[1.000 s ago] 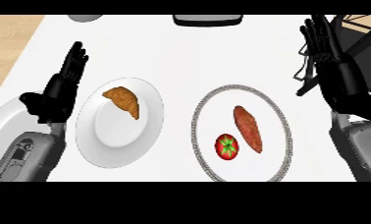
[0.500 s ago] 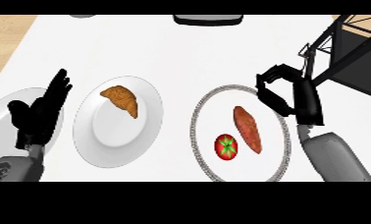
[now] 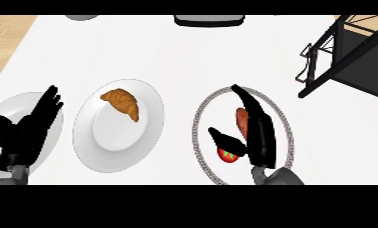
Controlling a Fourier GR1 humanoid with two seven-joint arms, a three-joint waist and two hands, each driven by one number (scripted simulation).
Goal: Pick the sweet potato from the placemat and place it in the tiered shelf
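Starting at the far left: the left hand (image 3: 29, 129) sits near the lower left edge of the frame, fingers straight and pointing up, just resting open and holding nothing. It's partly over a pale round plate (image 3: 9, 108) that's cut off by the left edge.

Next over is a white plate (image 3: 100, 137), left of centre, with a croissant (image 3: 122, 103) lying in its upper part. Brown, curved, angled down toward the right.

Right of centre is the placemat (image 3: 201, 122), round and white with a grey beaded rim. The sweet potato (image 3: 241, 118) is on it, orange-red, mostly hidden. The right hand (image 3: 258, 132) comes up from the bottom edge and lies right over it, fingers stretched out long toward the top of the mat, thumb poking out to the left. So the hand is open, draped above the sweet potato, not curled round it as far as I can see. Whether it's actually touching, can't tell from this angle. Just below the thumb there's a tomato (image 3: 227, 154), red with a green top, also on the mat.

Upper right corner: the tiered shelf (image 3: 339, 57), black frame, well apart from the mat, partly cut off by the right edge.

Along the top edge, a dark tray-like thing (image 3: 209, 20) in the middle and a grey round bit (image 3: 81, 17) further left, both cropped.
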